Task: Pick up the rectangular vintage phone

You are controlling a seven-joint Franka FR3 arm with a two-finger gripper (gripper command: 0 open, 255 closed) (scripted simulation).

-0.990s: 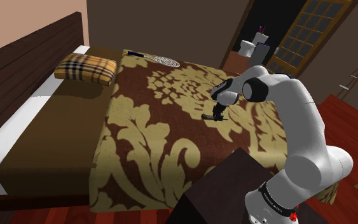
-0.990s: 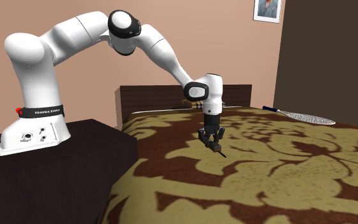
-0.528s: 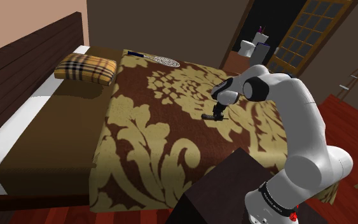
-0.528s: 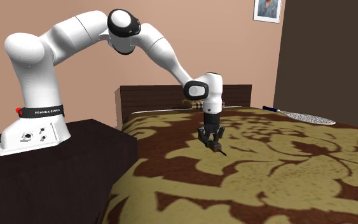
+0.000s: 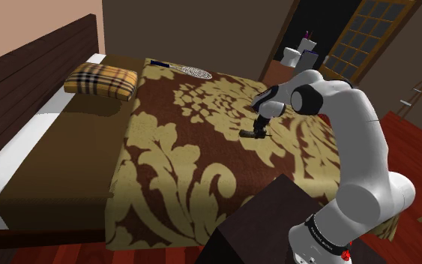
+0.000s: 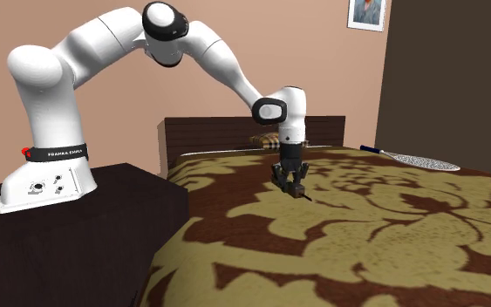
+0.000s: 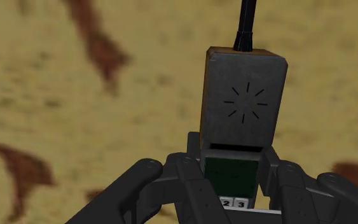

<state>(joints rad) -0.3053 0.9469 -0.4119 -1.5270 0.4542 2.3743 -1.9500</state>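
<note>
Arm (image 6: 208,61) is arched from its stand (image 6: 78,227), wrist turned down over the bed (image 6: 392,231). Grey phone (image 7: 244,102) is clasped in the tool (image 6: 293,186), antenna (image 7: 246,25) pointing away. Screen (image 7: 229,177) and number keys (image 7: 233,203) are made out at the wrist; from the shoulder, a dark sliver.

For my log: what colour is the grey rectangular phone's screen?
The phone's screen is dark green; clearest in wrist view.

Black hand (image 5: 259,130) with small dark phone (image 5: 247,133) over brown-and-tan bedspread (image 5: 179,150).
</note>
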